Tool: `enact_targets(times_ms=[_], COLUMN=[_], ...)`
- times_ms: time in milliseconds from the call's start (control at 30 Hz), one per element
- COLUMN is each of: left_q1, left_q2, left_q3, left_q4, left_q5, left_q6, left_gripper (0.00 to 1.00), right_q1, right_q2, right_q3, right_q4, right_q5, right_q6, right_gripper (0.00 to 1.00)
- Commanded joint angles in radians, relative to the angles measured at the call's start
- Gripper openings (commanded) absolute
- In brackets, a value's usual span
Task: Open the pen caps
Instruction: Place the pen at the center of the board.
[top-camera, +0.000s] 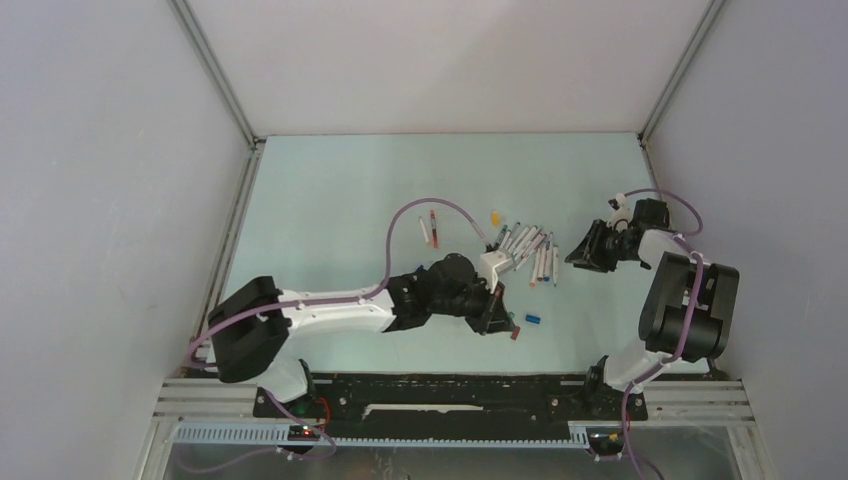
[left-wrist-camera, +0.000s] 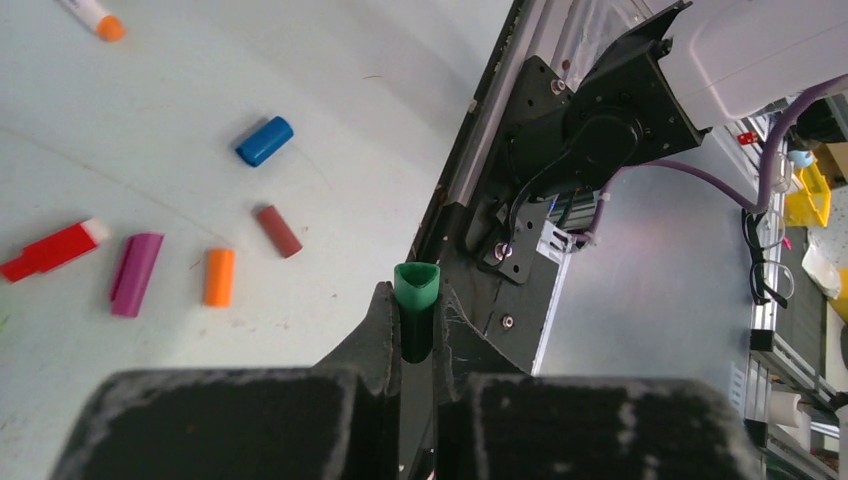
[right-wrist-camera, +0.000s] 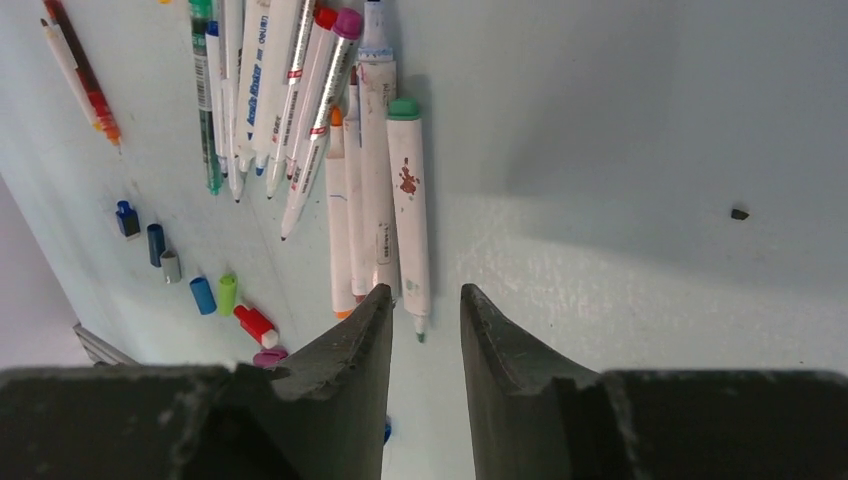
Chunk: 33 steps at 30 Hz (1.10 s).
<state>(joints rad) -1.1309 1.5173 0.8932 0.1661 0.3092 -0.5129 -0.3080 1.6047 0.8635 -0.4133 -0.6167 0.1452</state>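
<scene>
Gripping a green cap (left-wrist-camera: 416, 285) tight between my left fingers (left-wrist-camera: 382, 325), I held it with its rounded three-cornered end poking out past the fingertips. Off to the left of those fingers, more caps lay loose on the desk (left-wrist-camera: 350, 80). An orange cap (left-wrist-camera: 219, 277) was among them, with a magenta cap (left-wrist-camera: 136, 273) just beside it. A dark red cap (left-wrist-camera: 278, 230) lay a little nearer than the orange one, and a blue cap (left-wrist-camera: 264, 141) lay farther out. A red cap (left-wrist-camera: 45, 252) with a white end lay farthest left.

My right fingers (right-wrist-camera: 355, 340) stood apart with nothing between them. Just past their tips lay a row of pens (right-wrist-camera: 300, 120), packed side by side and touching. Nearest the gap was a white pen with a green end (right-wrist-camera: 410, 200), its fine tip pointing back at the opening. To the left of my right fingers sat a small blue cap (right-wrist-camera: 203, 295) and a light green cap (right-wrist-camera: 228, 293) next to each other. A red-and-white cap (right-wrist-camera: 255, 325) lay closer in. Farther left were two dark blue caps (right-wrist-camera: 127, 218) and a grey cap (right-wrist-camera: 171, 266).
</scene>
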Motion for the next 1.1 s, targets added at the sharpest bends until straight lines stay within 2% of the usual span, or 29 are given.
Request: enact_targets(times_ms=[0, 133, 333, 567, 833, 1000, 1067], left_q1=[-0.034, -0.068, -0.136, -0.144, -0.144, -0.145, -0.145], left_q2=[0.084, 0.167, 0.341, 0.535, 0.67, 0.698, 0.7], left_q3=[0.129, 0.225, 0.413, 0.614, 0.788, 0.827, 0.834], left_q4=[-0.045, -0.129, -0.302, -0.4, -0.554, -0.615, -0.623], left_q5=[0.009, 0.001, -0.054, -0.114, -0.216, -0.242, -0.245], left_q6=[0.028, 0.053, 0.129, 0.106, 0.095, 0.081, 0.082], left_gripper=[0.07, 0.08, 0.11, 0.14, 0.27, 0.39, 0.4], right_q1=[-0.013, -0.035, -0.115, -0.268, -0.281, -0.281, -0.281], right_q2=[-0.004, -0.075, -0.218, -0.26, -0.269, -0.274, -0.275], right_q3=[0.05, 0.055, 0.072, 0.058, 0.058, 0.058, 0.058], right_q4=[-0.019, -0.044, -0.152, -0.161, -0.166, -0.163, -0.163], right_q5=[-0.051, -0.084, -0.302, -0.419, -0.448, -0.455, -0.457], right_q6=[-0.026, -0.061, -0.248, -0.247, -0.242, -0.235, -0.235], right_gripper=[0.34, 0.34, 0.36, 0.36, 0.37, 0.37, 0.37])
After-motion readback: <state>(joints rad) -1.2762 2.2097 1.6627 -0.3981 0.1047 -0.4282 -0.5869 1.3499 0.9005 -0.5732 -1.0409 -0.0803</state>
